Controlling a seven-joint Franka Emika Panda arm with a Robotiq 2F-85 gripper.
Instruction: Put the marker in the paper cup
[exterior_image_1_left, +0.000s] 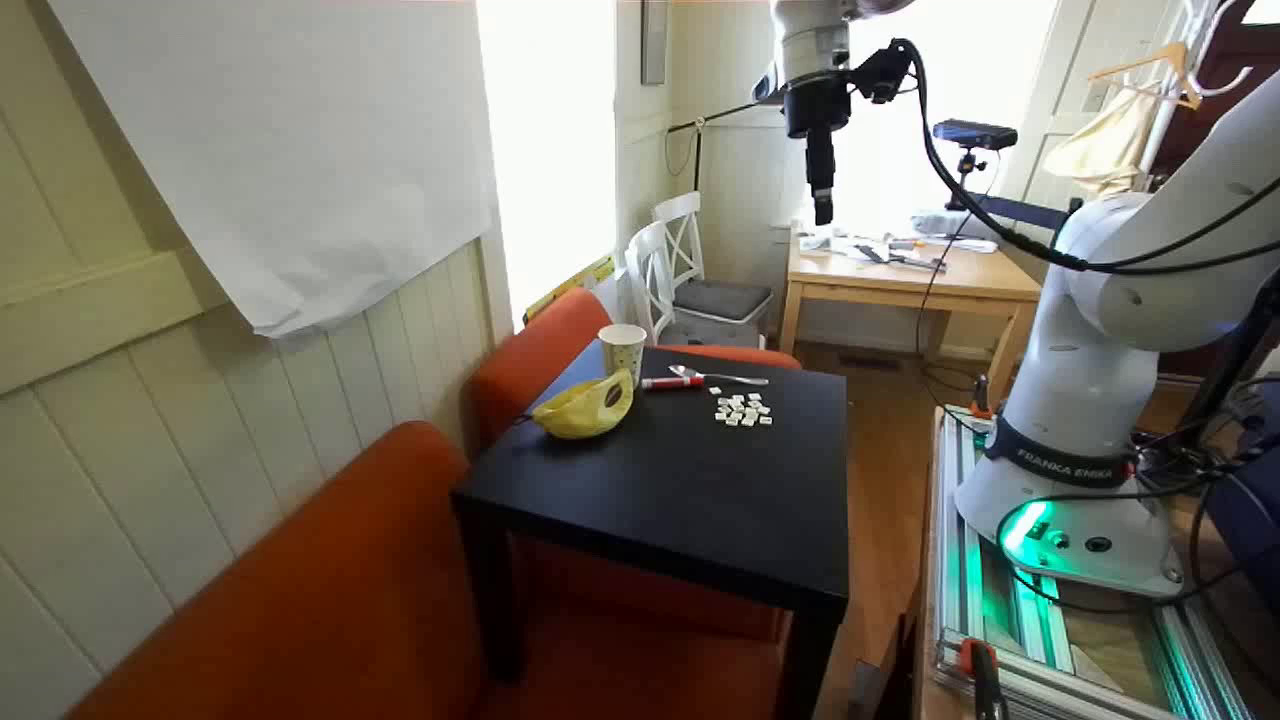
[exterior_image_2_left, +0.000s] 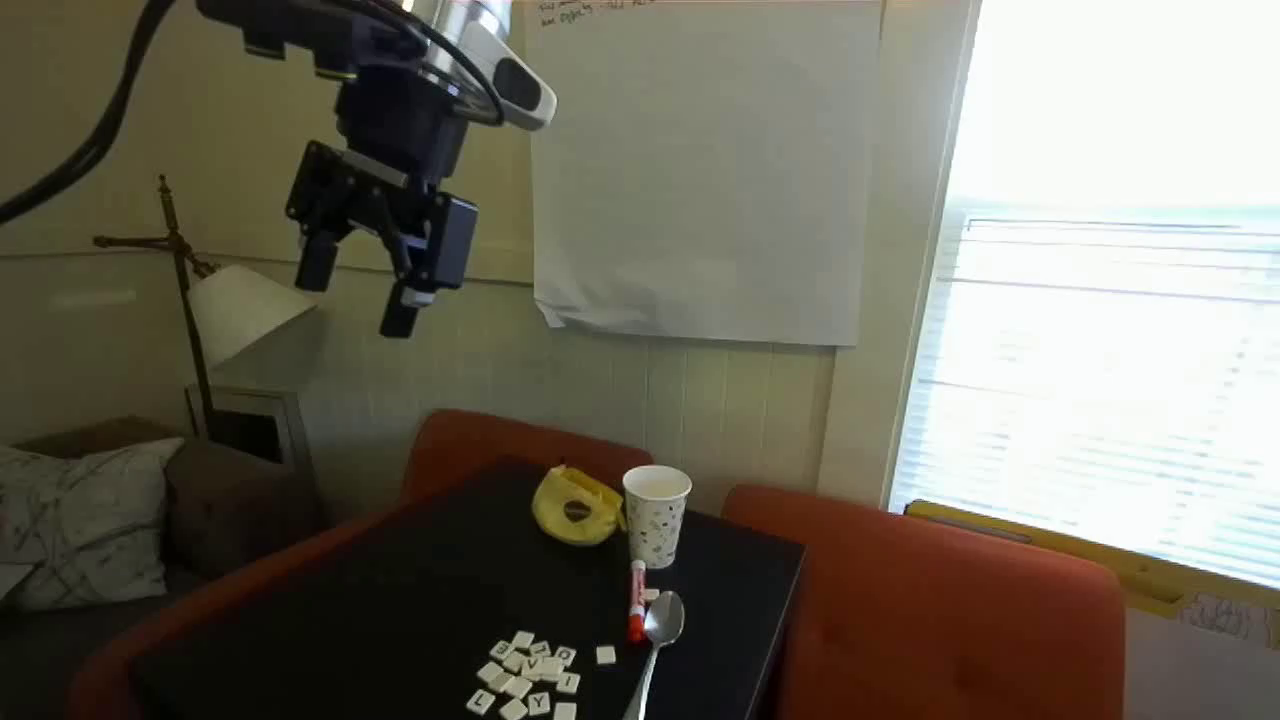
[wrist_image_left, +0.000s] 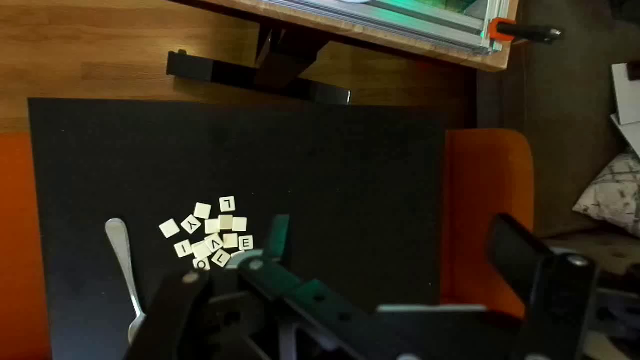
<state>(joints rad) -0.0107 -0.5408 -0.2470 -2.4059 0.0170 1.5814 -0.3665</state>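
The marker (exterior_image_1_left: 672, 382), red and white, lies on the black table (exterior_image_1_left: 660, 490). It also shows in an exterior view (exterior_image_2_left: 637, 600), its red end beside the spoon's bowl. The paper cup (exterior_image_1_left: 624, 352), white with a small pattern, stands upright near the marker's other end. The cup also shows in an exterior view (exterior_image_2_left: 655, 525). My gripper (exterior_image_2_left: 358, 292) is high above the table, well apart from both. In the wrist view its fingers (wrist_image_left: 392, 237) are spread wide with nothing between them. The marker and cup are out of view in the wrist view.
A metal spoon (exterior_image_2_left: 655, 650) lies beside the marker. Several white letter tiles (wrist_image_left: 215, 235) are scattered near it. A yellow pouch (exterior_image_2_left: 577, 507) sits next to the cup. Orange seats (exterior_image_1_left: 540, 350) border the table, with the wall and window behind.
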